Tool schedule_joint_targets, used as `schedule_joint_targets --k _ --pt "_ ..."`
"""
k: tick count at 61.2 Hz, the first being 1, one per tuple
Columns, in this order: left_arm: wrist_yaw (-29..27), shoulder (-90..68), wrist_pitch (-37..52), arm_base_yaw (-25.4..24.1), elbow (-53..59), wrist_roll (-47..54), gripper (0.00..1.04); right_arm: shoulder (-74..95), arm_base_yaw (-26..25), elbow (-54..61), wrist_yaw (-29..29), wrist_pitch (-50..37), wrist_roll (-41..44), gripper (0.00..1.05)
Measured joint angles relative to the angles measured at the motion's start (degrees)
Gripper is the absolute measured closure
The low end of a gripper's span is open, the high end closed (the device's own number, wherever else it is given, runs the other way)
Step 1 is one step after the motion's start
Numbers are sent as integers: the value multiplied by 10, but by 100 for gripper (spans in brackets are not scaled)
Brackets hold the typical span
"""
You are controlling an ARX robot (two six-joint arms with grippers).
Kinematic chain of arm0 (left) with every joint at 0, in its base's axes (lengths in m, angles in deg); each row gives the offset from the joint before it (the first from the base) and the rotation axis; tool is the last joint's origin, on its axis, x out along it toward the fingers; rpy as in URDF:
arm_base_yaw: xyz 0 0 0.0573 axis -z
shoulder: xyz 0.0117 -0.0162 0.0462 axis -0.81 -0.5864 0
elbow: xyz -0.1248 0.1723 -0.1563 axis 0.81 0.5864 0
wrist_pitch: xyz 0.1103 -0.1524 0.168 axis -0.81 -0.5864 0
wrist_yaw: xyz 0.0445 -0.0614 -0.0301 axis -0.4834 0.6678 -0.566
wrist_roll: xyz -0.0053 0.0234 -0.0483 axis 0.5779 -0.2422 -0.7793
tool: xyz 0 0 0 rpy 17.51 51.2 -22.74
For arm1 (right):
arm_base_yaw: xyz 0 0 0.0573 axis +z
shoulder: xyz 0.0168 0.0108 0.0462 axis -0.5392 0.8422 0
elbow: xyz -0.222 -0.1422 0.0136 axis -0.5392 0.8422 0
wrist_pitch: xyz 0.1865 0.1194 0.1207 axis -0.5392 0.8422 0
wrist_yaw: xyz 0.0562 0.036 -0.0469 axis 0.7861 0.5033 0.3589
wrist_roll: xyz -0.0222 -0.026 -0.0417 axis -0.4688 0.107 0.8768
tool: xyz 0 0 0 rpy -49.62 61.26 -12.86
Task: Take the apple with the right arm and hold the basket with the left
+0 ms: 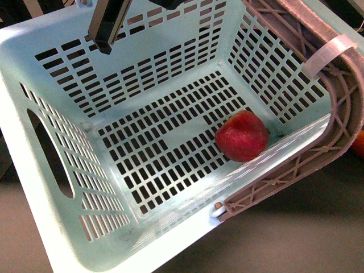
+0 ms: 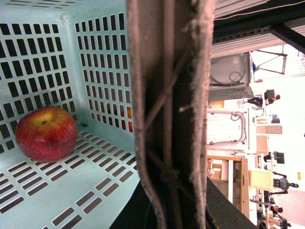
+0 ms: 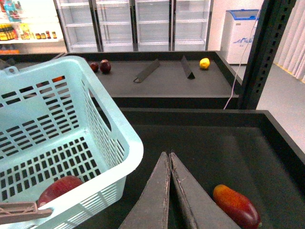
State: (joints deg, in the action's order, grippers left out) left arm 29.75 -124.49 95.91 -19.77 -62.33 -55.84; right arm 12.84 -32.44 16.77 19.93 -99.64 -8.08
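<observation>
The pale mint basket (image 1: 23, 74) fills the front view, tilted. The red apple (image 1: 242, 135) lies on its slotted floor in the corner by the grey-brown handle (image 1: 341, 108) with its white zip tie (image 1: 330, 52). My left gripper (image 2: 171, 200) is shut on the handle (image 2: 167, 95); the apple (image 2: 46, 133) lies close beside it inside the basket (image 2: 71, 12). A dark flat finger (image 1: 107, 31) of the right arm's end shows over the far wall. My right gripper (image 3: 169, 155) is shut and empty, outside the basket (image 3: 128, 138). The apple (image 3: 59, 188) shows over the rim.
An orange-red oval fruit (image 3: 237, 206) lies on the dark tray (image 3: 228, 143) just beside my right gripper. A further dark shelf holds two dark fruits (image 3: 105, 66) and a yellow one (image 3: 204, 63). A black upright post (image 3: 267, 43) stands at the right.
</observation>
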Motion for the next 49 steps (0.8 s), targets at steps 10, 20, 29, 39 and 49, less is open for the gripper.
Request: schedule_joint_targets --k 10,20,29,39,49 --pt "0 0 0 0 0 0 98 -26 0 0 0 26 0 103" --pt "0 0 0 0 0 0 98 -50 0 0 0 50 0 103" --pt "0 0 0 0 0 0 98 -127 0 0 0 146 0 103" --pt "0 0 0 0 0 1 98 -153 0 0 0 157 0 103" --pt "0 0 0 0 0 0 98 -154 0 0 0 157 0 87"
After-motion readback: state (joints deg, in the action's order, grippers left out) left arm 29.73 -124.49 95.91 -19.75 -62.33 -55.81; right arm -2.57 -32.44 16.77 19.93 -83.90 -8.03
